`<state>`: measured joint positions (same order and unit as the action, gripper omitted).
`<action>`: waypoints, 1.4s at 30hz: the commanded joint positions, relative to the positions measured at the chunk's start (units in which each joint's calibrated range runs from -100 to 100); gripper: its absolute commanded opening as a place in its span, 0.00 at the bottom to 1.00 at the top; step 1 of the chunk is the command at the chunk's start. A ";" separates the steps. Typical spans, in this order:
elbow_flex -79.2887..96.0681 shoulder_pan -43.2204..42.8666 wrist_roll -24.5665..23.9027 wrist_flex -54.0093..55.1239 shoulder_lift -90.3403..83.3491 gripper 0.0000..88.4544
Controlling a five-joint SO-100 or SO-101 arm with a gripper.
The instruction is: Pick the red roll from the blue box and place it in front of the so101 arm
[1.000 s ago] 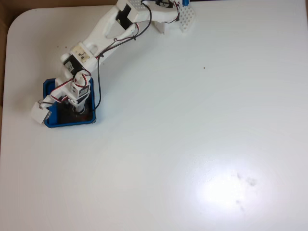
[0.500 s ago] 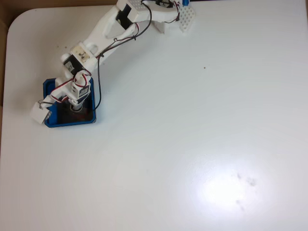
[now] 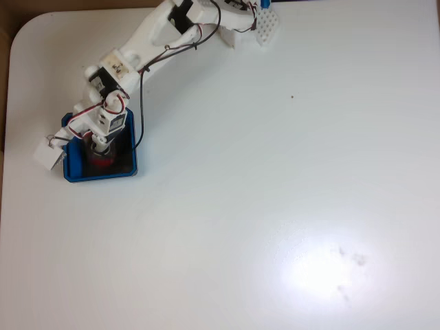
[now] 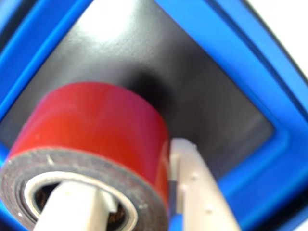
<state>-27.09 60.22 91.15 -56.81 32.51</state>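
The red roll (image 4: 96,125) hangs tilted just above the dark floor of the blue box (image 4: 226,38). My gripper (image 4: 122,168) is shut on the roll's wall: one white finger (image 4: 72,209) runs inside the pale core and the other finger (image 4: 192,187) presses the red outside. In the fixed view the so101 arm (image 3: 148,41) reaches down-left from its base at the top edge. There the gripper (image 3: 98,150) stands over the blue box (image 3: 100,177), and the red roll (image 3: 103,162) peeks out beneath it.
A white block (image 3: 47,155) on the wrist overhangs the box's left rim. The arm's base (image 3: 240,27) sits at the table's top edge. The white table (image 3: 275,206) stretches wide to the right and front. Its left edge lies close to the box.
The gripper has risen and shifted slightly left over the box, and the red of the roll now shows beneath it where only dark showed before.
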 commanded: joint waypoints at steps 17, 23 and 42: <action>42.36 -10.44 0.35 -0.03 -54.25 0.01; 54.85 -25.00 0.35 -0.03 -60.11 0.01; 73.72 -50.79 0.09 0.13 -59.19 0.01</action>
<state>45.38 10.44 91.24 -56.81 -25.06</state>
